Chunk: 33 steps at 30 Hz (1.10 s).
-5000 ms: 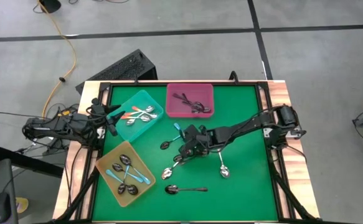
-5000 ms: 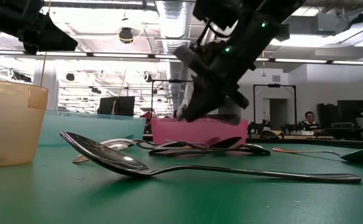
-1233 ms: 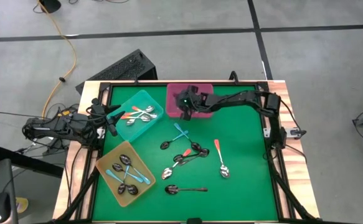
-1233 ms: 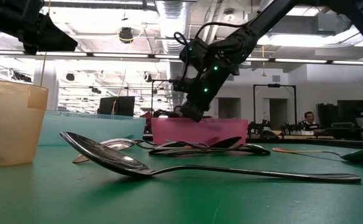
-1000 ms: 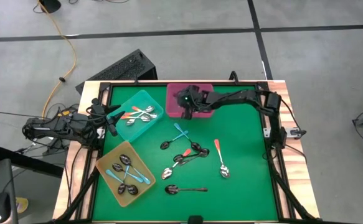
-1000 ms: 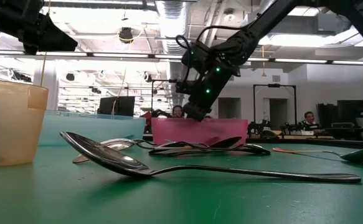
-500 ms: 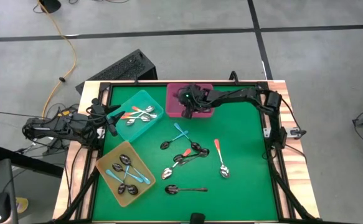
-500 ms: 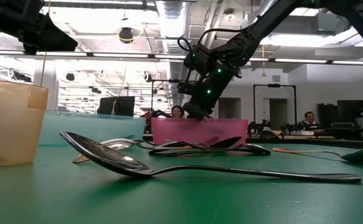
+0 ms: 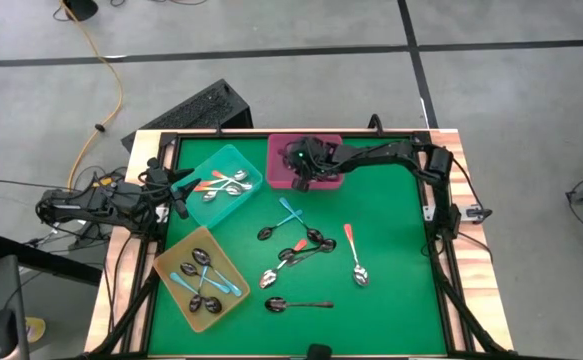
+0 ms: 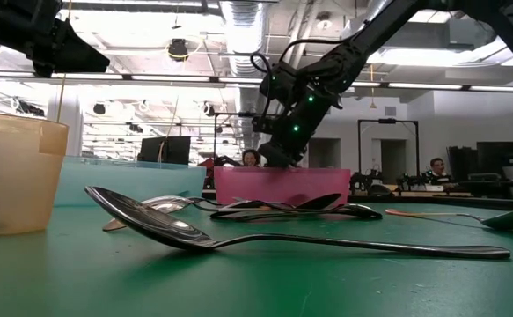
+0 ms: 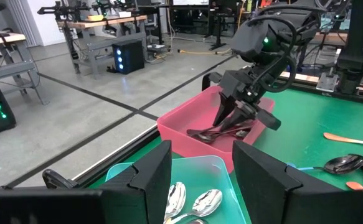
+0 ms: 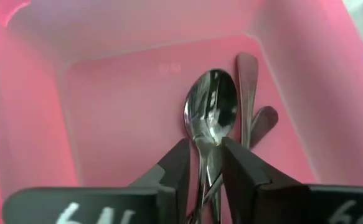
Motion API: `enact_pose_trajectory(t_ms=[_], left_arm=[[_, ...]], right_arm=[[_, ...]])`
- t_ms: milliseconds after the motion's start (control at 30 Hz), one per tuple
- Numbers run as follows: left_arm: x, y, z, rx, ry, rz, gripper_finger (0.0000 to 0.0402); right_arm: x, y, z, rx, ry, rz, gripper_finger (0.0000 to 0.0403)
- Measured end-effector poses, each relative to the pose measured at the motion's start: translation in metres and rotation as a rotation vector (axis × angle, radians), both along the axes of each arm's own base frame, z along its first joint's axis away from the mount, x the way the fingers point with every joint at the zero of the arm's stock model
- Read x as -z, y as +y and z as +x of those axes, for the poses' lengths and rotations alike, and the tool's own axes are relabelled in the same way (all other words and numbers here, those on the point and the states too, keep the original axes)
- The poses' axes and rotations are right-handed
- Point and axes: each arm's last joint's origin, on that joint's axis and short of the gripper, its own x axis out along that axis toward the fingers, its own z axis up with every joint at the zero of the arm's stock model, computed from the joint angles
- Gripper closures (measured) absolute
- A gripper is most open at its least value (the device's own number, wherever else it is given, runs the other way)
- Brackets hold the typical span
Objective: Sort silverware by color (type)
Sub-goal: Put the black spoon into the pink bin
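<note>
From above, the right pincer (image 9: 302,172) reaches across the green bench (image 9: 391,250) and dips into the pink tray (image 9: 281,150) at the far edge. The teal tray (image 9: 233,158) beside it holds orange-handled spoons (image 9: 221,186) with bright bowls, and the yellow tray (image 9: 171,262) nearer the front holds blue-handled spoons (image 9: 203,280). Loose spoons (image 9: 301,245) lie scattered mid-bench: two blue-handled ones, a few orange-handled and some all-dark, with one dark spoon (image 9: 296,303) alone toward the front. The left pincer (image 9: 178,187) waits at the bench's left edge beside the teal tray.

At bench level, the dark spoon (image 10: 238,231) lies closest to the camera, bowl polished and handle running to the right. Behind it the right pincer (image 10: 278,158) hangs down just inside the pink tray (image 10: 326,185).

From the left wrist, the left pincer (image 11: 200,180) shows its fingers apart and empty over the teal tray (image 11: 221,168). Beyond, the right pincer (image 11: 234,118) touches down among dark spoons (image 11: 221,132) in the pink tray (image 11: 181,127).

From the right wrist, the right pincer (image 12: 205,171) is opening around the neck of an all-dark spoon (image 12: 211,112), its mirror-bright bowl pointing away from the fingers. It lies beside two dark handles on the floor of the pink tray (image 12: 106,106).
</note>
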Motion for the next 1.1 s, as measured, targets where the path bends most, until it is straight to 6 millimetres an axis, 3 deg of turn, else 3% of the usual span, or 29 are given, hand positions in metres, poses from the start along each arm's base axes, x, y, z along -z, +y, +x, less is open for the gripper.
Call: enact_pose_trajectory(t_ms=[100, 233, 767, 900, 1100], left_arm=[[0.0, 0.0, 0.0, 0.0, 0.0, 0.0, 0.0243], [0.0, 0.0, 0.0, 0.0, 0.0, 0.0, 0.0243], [0.0, 0.0, 0.0, 0.001, 0.0, 0.0, 0.0243], [0.0, 0.0, 0.0, 0.001, 0.0, 0.0, 0.0243], [0.0, 0.0, 0.0, 0.001, 0.0, 0.0, 0.0243]], right_arm=[[-0.007, 0.002, -0.002, -0.005, -0.005, 0.003, 0.0286], [-0.031, 0.008, -0.008, -0.022, -0.028, -0.012, 0.028], [-0.153, 0.035, -0.064, -0.029, -0.258, -0.077, 0.028], [-0.164, 0.044, -0.068, -0.024, -0.307, -0.062, 0.028], [-0.165, 0.061, -0.063, -0.071, -0.315, -0.047, 0.028]])
